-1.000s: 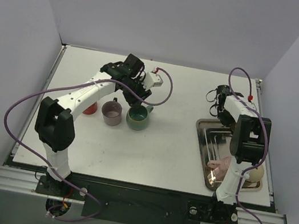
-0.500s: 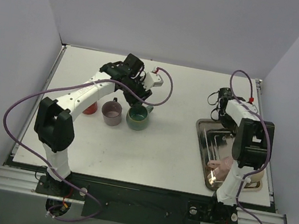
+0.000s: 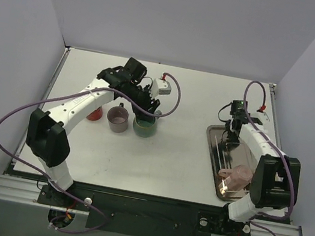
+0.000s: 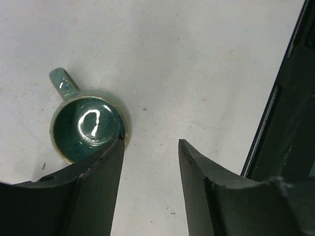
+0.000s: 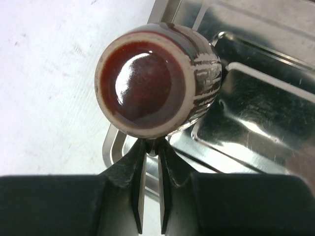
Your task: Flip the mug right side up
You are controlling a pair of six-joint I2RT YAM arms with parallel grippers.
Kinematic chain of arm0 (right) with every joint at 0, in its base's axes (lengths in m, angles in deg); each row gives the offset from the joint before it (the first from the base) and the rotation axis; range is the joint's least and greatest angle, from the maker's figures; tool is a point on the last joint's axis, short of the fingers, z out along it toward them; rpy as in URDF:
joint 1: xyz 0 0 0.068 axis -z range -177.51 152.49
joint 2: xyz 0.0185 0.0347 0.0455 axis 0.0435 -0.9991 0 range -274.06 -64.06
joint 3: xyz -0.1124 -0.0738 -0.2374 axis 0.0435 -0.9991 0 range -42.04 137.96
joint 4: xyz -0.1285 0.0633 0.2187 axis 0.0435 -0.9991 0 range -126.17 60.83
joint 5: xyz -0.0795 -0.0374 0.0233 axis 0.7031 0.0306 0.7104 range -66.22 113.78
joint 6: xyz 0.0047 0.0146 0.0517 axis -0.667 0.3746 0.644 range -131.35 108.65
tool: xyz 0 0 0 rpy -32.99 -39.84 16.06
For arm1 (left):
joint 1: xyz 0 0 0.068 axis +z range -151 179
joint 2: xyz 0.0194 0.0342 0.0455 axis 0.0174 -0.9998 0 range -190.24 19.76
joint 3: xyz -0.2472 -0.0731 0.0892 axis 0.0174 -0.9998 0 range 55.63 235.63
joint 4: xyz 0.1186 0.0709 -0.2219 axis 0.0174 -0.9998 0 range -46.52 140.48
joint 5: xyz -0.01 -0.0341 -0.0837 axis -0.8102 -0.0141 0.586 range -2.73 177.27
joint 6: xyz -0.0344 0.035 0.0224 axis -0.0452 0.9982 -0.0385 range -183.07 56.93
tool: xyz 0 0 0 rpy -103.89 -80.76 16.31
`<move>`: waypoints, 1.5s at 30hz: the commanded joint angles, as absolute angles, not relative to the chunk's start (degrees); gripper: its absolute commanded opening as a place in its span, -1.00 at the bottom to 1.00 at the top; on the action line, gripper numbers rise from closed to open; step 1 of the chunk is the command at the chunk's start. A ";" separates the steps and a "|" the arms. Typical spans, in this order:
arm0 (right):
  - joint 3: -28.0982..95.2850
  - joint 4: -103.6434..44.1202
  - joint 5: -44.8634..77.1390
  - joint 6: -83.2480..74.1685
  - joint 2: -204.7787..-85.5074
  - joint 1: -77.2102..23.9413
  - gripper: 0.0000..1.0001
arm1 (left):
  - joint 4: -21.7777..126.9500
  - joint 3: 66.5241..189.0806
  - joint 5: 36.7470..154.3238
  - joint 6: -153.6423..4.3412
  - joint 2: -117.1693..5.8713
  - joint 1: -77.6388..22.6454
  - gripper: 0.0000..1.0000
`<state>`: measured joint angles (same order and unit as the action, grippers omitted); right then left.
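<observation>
On the left half of the white table (image 3: pixel 197 100), the left claw (image 4: pixel 150 142) hangs just above the surface with its two fingers standing clearly apart and nothing between them; bare tabletop shows in the gap. A green mug (image 4: pixel 88 128) stands right side up, mouth to the ceiling and glossy inside, with its handle pointing away from the claw. The tip of one finger overlaps the mug's rim in the wrist view, but whether it touches cannot be told. Just beside the green mug, on the side away from the tray, stands a mauve mug (image 3: pixel 117 121), also mouth up. Beyond that is a red cup (image 3: pixel 93 113), partly hidden under the left arm. On the right half lies a metal tray (image 5: pixel 256 98), shiny and ribbed, with a pink object (image 3: pixel 238 175) near its front end. The right claw (image 5: pixel 151 145) is over the far left corner of the tray, its fingers drawn together to a thin slit. They are pinched at the near edge of a brown mug (image 5: pixel 147 81), cream and streaked outside and dark red-brown on its base. This mug is held over the tray's corner, with white table showing beside it. Its base faces back along the claw toward the wrist. The part the fingers actually grip is hidden behind the base, so the handle cannot be confirmed. From overhead the brown mug is masked by the claw. The two arms are well apart, each on its own side.
</observation>
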<state>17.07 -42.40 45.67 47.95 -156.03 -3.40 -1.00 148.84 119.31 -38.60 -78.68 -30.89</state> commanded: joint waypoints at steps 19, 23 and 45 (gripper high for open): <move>24.66 -49.11 31.42 40.59 -129.89 -34.41 -1.00 | 93.78 81.85 115.60 -24.25 -40.89 -36.84 0.34; 26.16 -47.99 30.55 43.22 -128.58 -41.79 -1.00 | 102.59 76.04 107.17 -18.70 -37.29 -41.51 0.34; 33.28 -41.65 29.76 47.62 -132.97 -58.06 -1.00 | 130.36 67.23 96.33 7.15 -41.32 -49.16 0.44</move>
<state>29.49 -46.09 30.15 47.52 -132.46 -56.93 122.66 66.46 98.28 4.37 -40.71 -48.59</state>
